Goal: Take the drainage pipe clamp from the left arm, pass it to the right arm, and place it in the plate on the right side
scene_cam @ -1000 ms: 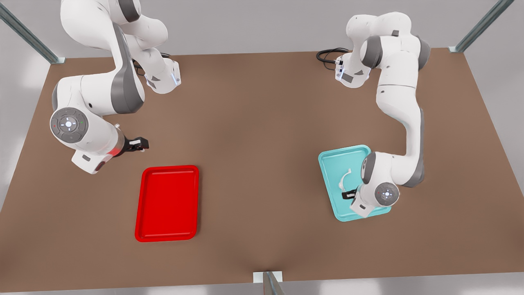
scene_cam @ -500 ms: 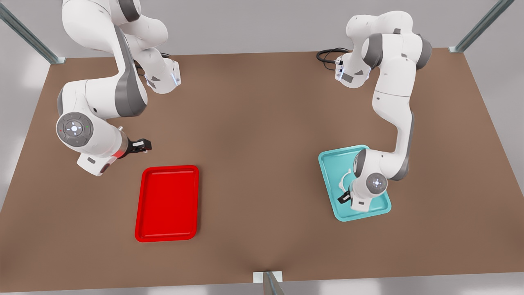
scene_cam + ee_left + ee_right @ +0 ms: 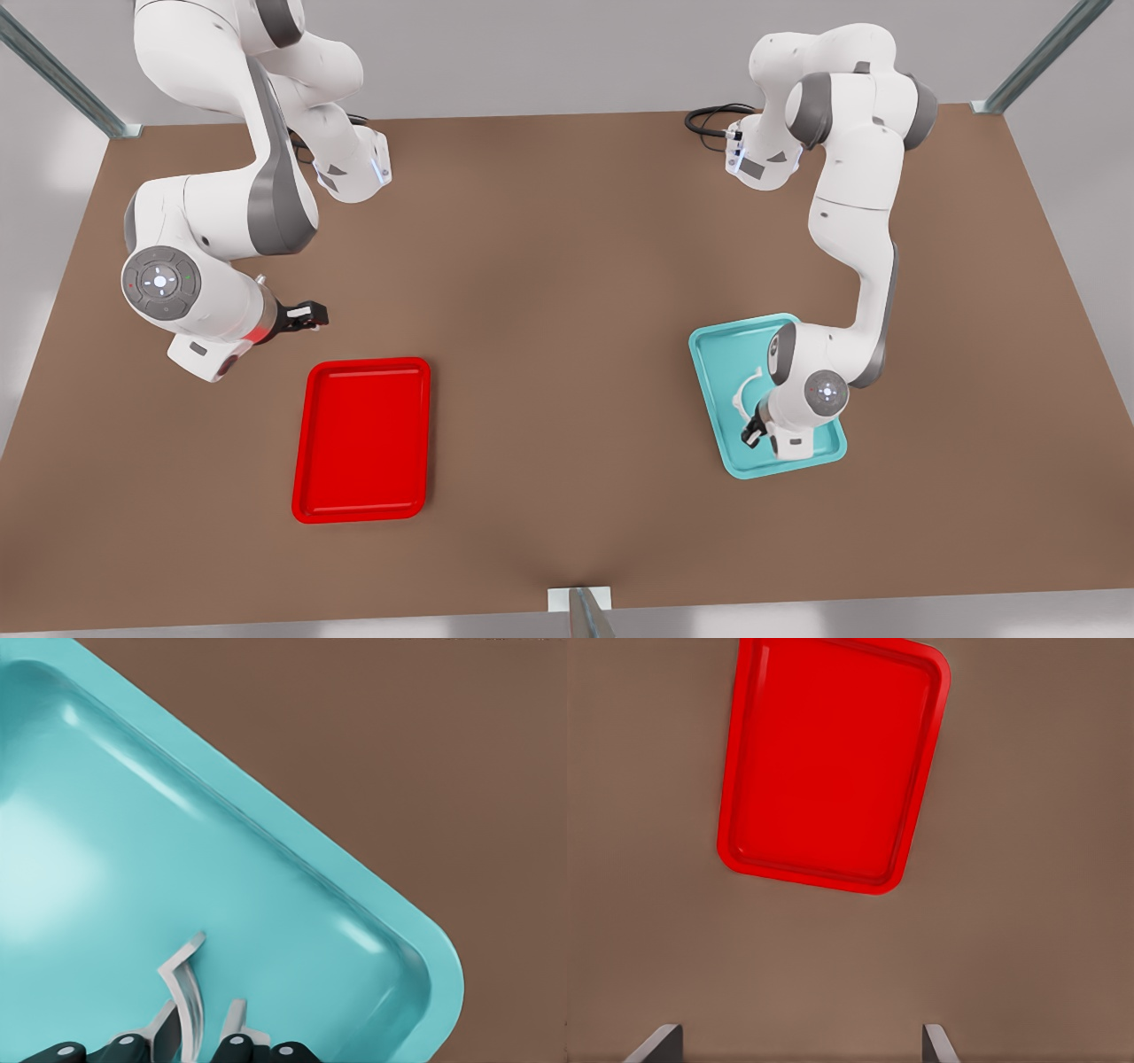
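The drainage pipe clamp is a thin white half-ring lying in the teal tray on the front view's right. My left gripper is down over it. In the left wrist view the left gripper is nearly shut, with its fingertips on either side of one end of the clamp inside the teal tray. My right gripper hovers open and empty on the front view's left, just behind the red plate. The right wrist view looks down on the red plate past the open right gripper.
Both trays lie flat on a brown table. Both arm bases stand at the table's far edge, with a black cable beside the one on the front view's right. Metal frame posts rise at the far corners and at the near edge's middle.
The left arm has shifted its wrist slightly over the teal tray, keeping the gripper over the clamp. The right arm shifted slightly, then stayed still.
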Robot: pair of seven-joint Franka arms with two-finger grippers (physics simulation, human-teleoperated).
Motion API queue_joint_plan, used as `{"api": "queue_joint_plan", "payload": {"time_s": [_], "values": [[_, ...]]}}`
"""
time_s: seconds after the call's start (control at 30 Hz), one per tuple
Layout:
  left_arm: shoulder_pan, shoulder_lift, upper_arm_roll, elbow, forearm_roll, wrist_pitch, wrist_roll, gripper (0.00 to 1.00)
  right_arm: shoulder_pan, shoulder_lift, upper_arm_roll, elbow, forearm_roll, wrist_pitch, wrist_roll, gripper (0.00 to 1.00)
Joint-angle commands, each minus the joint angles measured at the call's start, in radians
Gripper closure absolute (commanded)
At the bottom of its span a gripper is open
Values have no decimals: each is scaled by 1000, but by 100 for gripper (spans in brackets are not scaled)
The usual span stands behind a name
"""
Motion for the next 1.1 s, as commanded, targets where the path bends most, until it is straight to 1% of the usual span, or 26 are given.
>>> {"api": "queue_joint_plan", "payload": {"time_s": [0.0, 0.03, 0.07, 0.1, 0.3, 0.37, 0.4, 0.43, 0.5, 0.53, 0.6, 0.63, 0.7, 0.77, 0.83, 0.87, 0.9, 0.93, 1.03, 1.07], "values": [[0, 4, 0, 0, 4, 16, -137, 57, -1, -1, 0, 0, 1, 1, -2, 0], [-1, 4, 0, 0, 13, 16, -139, 58, 0, -1, 0, 0, 2, 0, -2, 0], [0, 4, 0, 0, 12, 16, -140, 74, -1, -1, 0, -1, 2, 0, -2, 0], [0, 2, 1, 2, 12, 16, -140, 79, -1, -1, 0, -4, 2, 0, -2, 0], [-1, -4, 1, 5, 10, 12, -142, 79, 0, 0, 0, -7, 7, 4, -2, 0], [-1, -27, 1, 2, 9, -4, -145, 79, 32, 14, 15, -6, 28, 43, 13, 0], [-1, -42, 1, 0, 7, -31, -151, 79, 83, 17, 15, -6, 60, 50, 24, 0], [-1, -71, 1, 0, 7, -77, -188, 79, 155, 23, 17, -6, 70, 98, 33, 0], [-6, -97, 1, 0, 9, -149, -226, 79, 267, 45, 17, -6, 128, 259, 33, 0], [-1, -97, 0, 19, 3, -191, -222, 79, 284, 59, 17, -6, 185, 323, 33, 0], [-17, -97, -2, 108, 6, -297, -246, 79, 295, 72, 20, -4, 263, 393, 30, 0], [-23, -91, -2, 157, 7, -341, -258, 79, 312, 69, 21, -7, 269, 390, 30, 0], [-76, -74, -18, 214, 7, -358, -381, 79, 319, 62, 23, -3, 269, 397, 32, 0], [-104, -74, -64, 292, 9, -435, -510, 79, 321, 45, 23, -12, 283, 394, 28, 0], [-147, -73, -68, 310, 9, -459, -608, 79, 362, 46, 23, -35, 286, 426, 56, 0], [-168, -45, -68, 353, 7, -459, -723, 79, 388, 48, 23, -75, 286, 497, 84, 0], [-170, -31, -91, 372, 7, -459, -780, 79, 416, 42, 23, -111, 286, 538, 122, 0], [-178, 1, -117, 411, 9, -456, -847, 79, 434, 36, 24, -139, 287, 574, 159, 0], [-219, 51, -117, 517, 9, -447, -1045, 79, 487, 36, 23, -200, 287, 678, 255, 0], [-224, 90, -117, 586, 10, -447, -1223, 79, 507, 37, 23, -230, 286, 724, 269, 0]]}}
